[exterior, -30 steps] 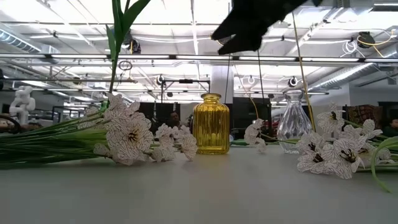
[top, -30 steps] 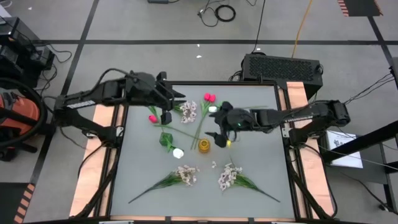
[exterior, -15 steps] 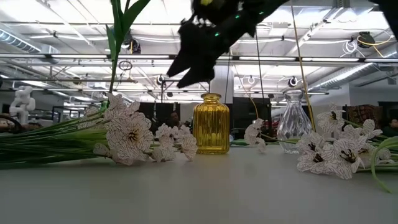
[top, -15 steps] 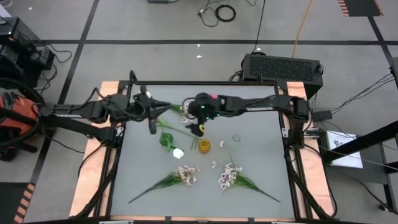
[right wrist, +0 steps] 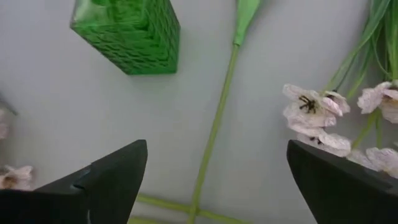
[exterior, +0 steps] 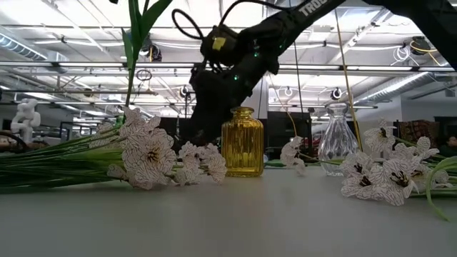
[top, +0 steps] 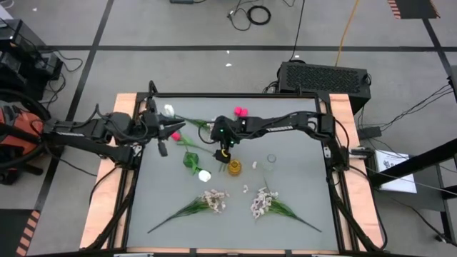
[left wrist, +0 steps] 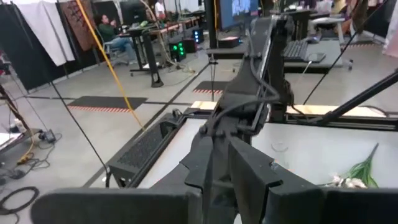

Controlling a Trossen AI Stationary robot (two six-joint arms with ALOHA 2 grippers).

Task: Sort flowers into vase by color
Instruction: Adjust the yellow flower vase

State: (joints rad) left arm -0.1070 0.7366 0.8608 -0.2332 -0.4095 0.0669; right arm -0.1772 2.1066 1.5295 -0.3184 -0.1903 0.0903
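Right gripper (top: 223,153) lower — arm lettering seemingly "TROSS".

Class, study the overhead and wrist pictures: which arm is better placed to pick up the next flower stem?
Probably the right: its open gripper hangs over a loose green stem. The left gripper sits at the table's edge.

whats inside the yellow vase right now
Nothing shows in the yellow vase: no stem rises from its neck in the low view. The tinted ribbed glass hides its bottom. The right gripper hangs open beside it.
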